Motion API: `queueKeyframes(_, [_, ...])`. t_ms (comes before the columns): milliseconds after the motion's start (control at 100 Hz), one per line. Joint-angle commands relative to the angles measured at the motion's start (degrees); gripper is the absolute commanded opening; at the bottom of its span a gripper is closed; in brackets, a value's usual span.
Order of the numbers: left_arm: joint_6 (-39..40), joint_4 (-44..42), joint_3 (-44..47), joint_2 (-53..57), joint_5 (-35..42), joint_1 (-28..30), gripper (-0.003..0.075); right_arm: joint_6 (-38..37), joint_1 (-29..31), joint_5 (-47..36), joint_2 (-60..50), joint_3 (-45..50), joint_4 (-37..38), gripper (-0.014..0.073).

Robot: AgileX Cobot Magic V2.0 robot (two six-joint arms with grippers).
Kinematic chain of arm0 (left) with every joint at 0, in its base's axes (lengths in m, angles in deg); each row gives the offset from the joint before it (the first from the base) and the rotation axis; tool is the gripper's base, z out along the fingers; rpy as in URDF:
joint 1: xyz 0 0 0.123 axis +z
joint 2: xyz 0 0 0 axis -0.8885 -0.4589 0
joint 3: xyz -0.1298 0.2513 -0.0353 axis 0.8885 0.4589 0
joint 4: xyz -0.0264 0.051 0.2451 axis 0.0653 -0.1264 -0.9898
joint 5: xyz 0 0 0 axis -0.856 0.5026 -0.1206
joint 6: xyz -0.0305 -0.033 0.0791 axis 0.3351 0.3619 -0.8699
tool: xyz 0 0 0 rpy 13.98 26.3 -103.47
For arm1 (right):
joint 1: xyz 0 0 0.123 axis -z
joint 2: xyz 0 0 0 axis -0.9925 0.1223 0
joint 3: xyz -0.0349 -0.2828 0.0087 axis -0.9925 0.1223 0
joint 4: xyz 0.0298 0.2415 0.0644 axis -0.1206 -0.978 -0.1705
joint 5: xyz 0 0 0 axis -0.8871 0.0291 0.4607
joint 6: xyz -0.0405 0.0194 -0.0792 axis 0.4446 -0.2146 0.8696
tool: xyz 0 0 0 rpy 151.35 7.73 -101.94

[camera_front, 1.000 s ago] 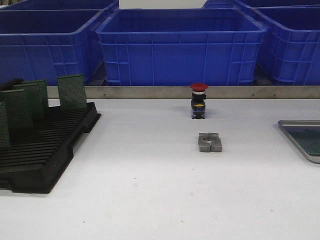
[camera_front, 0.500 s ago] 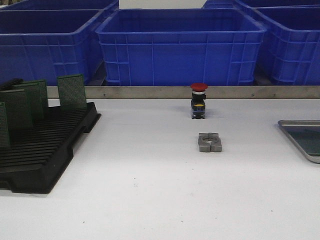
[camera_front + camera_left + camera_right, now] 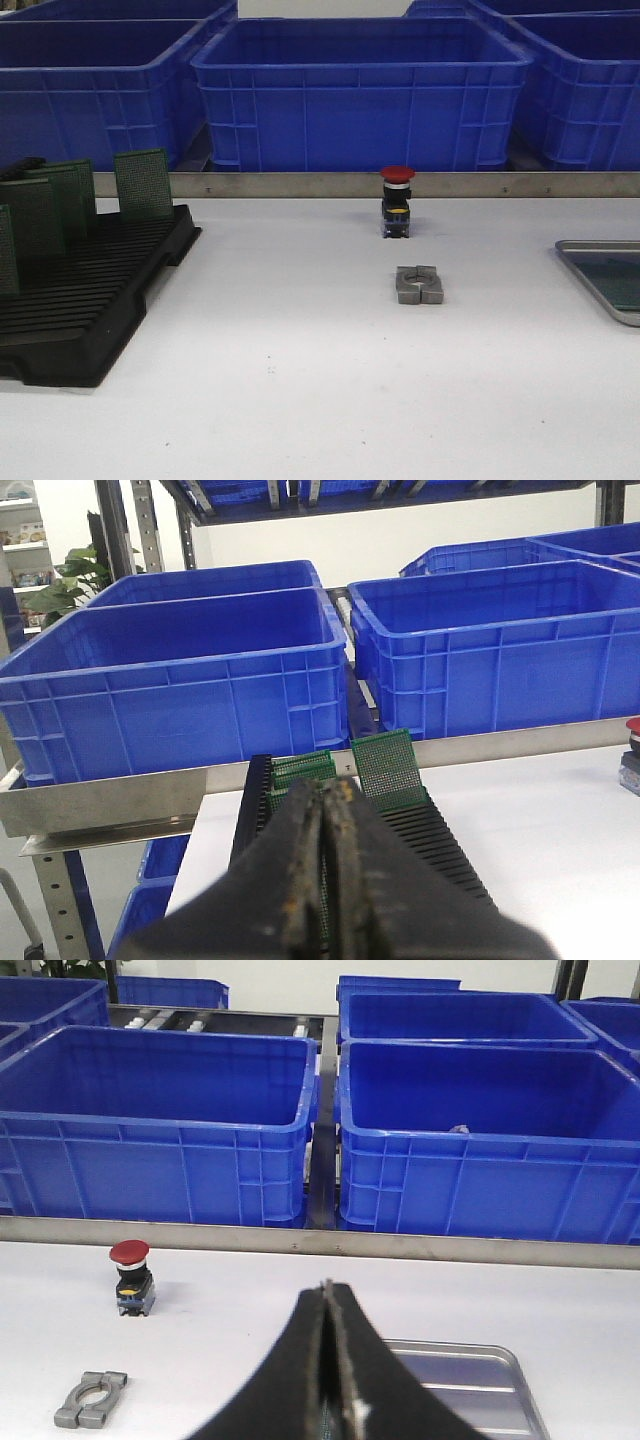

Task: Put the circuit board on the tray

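Observation:
Several green circuit boards (image 3: 144, 182) stand upright in a black slotted rack (image 3: 100, 300) at the table's left; they also show in the left wrist view (image 3: 390, 768). The silver-grey tray (image 3: 590, 247) lies at the right edge, with a dark green patch (image 3: 622, 280) on its floor. Neither gripper shows in the front view. My left gripper (image 3: 330, 785) is shut over the near end of the rack (image 3: 440, 840); a green strip shows in the slit between its fingers. My right gripper (image 3: 326, 1288) is shut, just short of the tray (image 3: 450, 1344).
A red-capped push button (image 3: 397, 200) and a grey metal clamp (image 3: 419, 284) sit mid-table; both also show in the right wrist view, the button (image 3: 131, 1275) and the clamp (image 3: 90, 1398). A metal rail (image 3: 300, 184) edges the table's far side, with blue bins (image 3: 360, 90) behind.

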Motion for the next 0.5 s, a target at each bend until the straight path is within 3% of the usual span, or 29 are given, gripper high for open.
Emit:
queueKeyframes(0, [0.6, 0.7, -0.1, 2.0, 4.3, 0.1, -0.0018, -4.8, -1.5, -7.5, -2.0, 1.3, 5.1, -0.0069])
queueKeyframes(310, [0.6, 0.7, -0.1, 2.0, 4.3, 0.1, -0.0018, -5.9, -4.7, -9.3, -11.6, 9.1, 6.7, -0.0069])
queueKeyframes(490, [0.6, 0.7, -0.1, 2.0, 4.3, 0.1, -0.0018, -5.9, -4.7, -13.9, -11.6, 13.1, 6.7, -0.0069])
